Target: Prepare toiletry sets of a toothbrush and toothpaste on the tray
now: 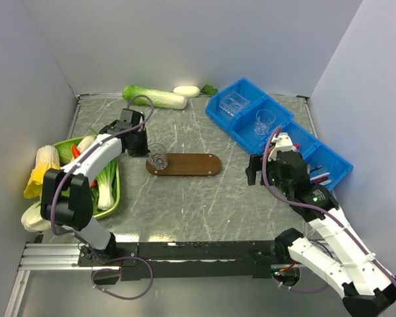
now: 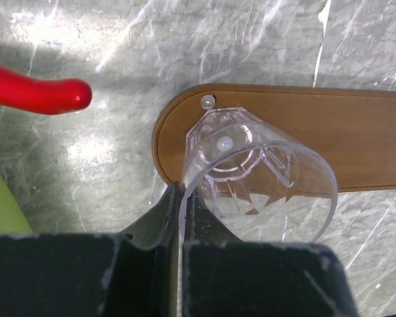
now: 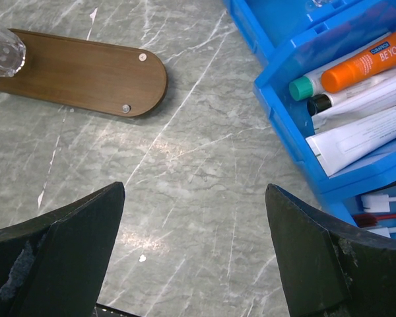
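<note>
- Toothpaste point(image 3: 368, 65) is the orange tube in a compartment of the blue bin point(image 3: 284, 125) by the table's right edge. In the right wrist view it lies ahead and to the right of the right gripper point(image 3: 195, 191).
- Long axis: the tube runs slantwise. Its cap end points back toward the table's middle, and its far end runs out of view to the upper right.
- It rests on top of white tubes point(image 3: 356, 140), touching them, with a green-capped tube point(image 3: 303, 87) just beside its cap.
- Right gripper: jaws stand wide and hold nothing, over bare table point(image 3: 204, 152) between the tray and the bin. This arm is by far the nearer to the bin.
- Judgement: the jaws would need turning to close across the tube's width, not along it.
- What look like toothbrushes point(image 3: 386, 197) lie in the next compartment toward the near edge. They are thin white and red sticks, too small to read clearly.
- Tray point(image 1: 191, 165) lies near the table's middle with its long axis left to right. It is well apart from the bin and to the left of the right gripper.
- Left gripper point(image 2: 182, 198) is closed on the wall of a clear cup point(image 2: 251, 178). One finger is inside the rim and one outside, and the cup's base sits on the tray's left end.
- Surface and room: the grey marbled top looks smooth and flat, and the rest of the tray is bare wood.
- The crowded compartment is the tight spot, since its blue wall and the neighbouring tubes leave little space for fingers.
</note>
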Tool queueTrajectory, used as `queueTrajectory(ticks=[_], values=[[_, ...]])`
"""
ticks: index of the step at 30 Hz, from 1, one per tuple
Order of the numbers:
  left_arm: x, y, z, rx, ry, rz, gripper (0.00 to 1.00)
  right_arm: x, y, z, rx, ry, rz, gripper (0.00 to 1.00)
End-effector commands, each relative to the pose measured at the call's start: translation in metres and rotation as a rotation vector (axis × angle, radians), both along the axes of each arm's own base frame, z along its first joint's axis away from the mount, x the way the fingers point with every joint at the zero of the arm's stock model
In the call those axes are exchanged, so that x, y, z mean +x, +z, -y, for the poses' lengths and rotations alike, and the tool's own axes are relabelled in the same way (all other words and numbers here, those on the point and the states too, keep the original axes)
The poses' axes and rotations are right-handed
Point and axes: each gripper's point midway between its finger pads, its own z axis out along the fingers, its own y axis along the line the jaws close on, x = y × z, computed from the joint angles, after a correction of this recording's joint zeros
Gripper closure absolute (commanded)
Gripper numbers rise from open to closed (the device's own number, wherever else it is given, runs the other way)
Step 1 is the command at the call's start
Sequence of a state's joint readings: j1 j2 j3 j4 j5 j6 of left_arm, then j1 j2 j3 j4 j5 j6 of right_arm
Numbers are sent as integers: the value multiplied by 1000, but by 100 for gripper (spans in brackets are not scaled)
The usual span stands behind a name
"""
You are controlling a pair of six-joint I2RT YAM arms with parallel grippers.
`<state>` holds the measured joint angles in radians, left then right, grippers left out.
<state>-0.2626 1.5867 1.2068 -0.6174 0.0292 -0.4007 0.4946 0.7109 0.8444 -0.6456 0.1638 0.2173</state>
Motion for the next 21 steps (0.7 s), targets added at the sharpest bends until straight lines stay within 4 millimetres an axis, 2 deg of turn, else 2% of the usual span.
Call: queueTrajectory(ticks=[1,7,11,21], values=[[17,18,8,-12,-21,72,99,2,-3,4,-4,-25,-1,5],[14,14,15,-10,-44,57,86,3,-3,4,-5,-28,-1,5],[14,18,17,-13,-49,66,69,2,-3,5,-9,-34,-2,5],[16,22,16,-8,-47,78,50,2,-4,7,-13,-41,-4,5]])
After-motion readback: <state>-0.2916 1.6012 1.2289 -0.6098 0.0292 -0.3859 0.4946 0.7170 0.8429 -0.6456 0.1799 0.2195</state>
